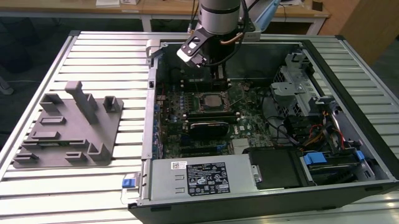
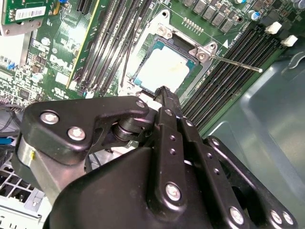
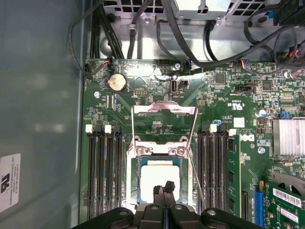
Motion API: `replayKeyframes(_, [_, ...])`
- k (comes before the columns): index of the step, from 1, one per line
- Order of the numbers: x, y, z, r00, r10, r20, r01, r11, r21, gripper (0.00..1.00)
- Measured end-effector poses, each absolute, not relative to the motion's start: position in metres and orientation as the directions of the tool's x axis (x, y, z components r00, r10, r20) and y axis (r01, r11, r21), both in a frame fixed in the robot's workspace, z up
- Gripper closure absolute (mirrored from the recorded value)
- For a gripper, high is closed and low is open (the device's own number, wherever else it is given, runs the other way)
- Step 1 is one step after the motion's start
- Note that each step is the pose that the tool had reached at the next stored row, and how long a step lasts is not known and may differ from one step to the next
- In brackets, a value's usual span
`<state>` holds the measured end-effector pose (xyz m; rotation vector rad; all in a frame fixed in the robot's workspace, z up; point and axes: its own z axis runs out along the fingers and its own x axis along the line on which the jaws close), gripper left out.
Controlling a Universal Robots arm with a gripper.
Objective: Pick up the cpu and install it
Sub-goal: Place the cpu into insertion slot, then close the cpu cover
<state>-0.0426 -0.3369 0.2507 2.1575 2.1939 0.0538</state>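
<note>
The cpu (image 3: 159,179) lies flat inside the socket (image 3: 138,164), near the middle of the motherboard (image 3: 224,95) and between two banks of long black memory slots (image 3: 102,167). It looks seated, with its sides parallel to the socket frame, though the pictures do not show whether it is fully down.

The gripper (image 3: 164,187) hangs directly above the chip. Its two black fingers are pressed together with nothing between them, and their tips are just over the chip's near edge. Whether the tips touch the metal cannot be told.

The step in hand appears to be settling the chip in place. Doing that well means keeping any contact light and straight down. A sideways nudge could tilt the chip or drag it across the contacts beneath.

The socket's metal cover plate (image 3: 164,110) stands hinged open at one side. A thin wire lever (image 2: 238,64) juts out beside the socket, so the fingers need to stay clear of both.

The chip is a small flat square with a bright silver top that reflects the light almost white, and a thin darker border.

The board sits in an open computer case (image 1: 349,93).
</note>
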Motion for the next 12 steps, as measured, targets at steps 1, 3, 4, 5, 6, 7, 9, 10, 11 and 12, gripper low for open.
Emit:
replayKeyframes(1, [-0.0426, -0.3368, 0.2510, -0.016, 1.000, -0.021, 0.997, 0.017, 0.070, 0.89])
replayKeyframes(3, [-0.0426, -0.3368, 0.2513, -0.016, 1.000, -0.021, 0.997, 0.017, 0.070, 0.89])
replayKeyframes(4, [-0.0426, -0.3368, 0.2515, -0.016, 1.000, -0.021, 0.997, 0.017, 0.070, 0.89])
replayKeyframes(5, [-0.0426, -0.3368, 0.2516, -0.016, 1.000, -0.021, 0.997, 0.017, 0.070, 0.89])
replayKeyframes(6, [-0.0426, -0.3368, 0.2518, -0.016, 1.000, -0.021, 0.997, 0.017, 0.070, 0.89])
replayKeyframes(7, [-0.0426, -0.3368, 0.2520, -0.016, 1.000, -0.021, 0.997, 0.017, 0.070, 0.89])
replayKeyframes(9, [-0.0426, -0.3368, 0.2520, -0.016, 1.000, -0.021, 0.997, 0.017, 0.070, 0.89])
replayKeyframes(10, [-0.0426, -0.3368, 0.2520, -0.016, 1.000, -0.021, 0.997, 0.017, 0.070, 0.89])
replayKeyframes(11, [-0.0426, -0.3368, 0.2520, -0.016, 1.000, -0.021, 0.997, 0.017, 0.070, 0.89])
replayKeyframes(12, [-0.0426, -0.3368, 0.2521, -0.016, 1.000, -0.021, 0.997, 0.017, 0.070, 0.89])
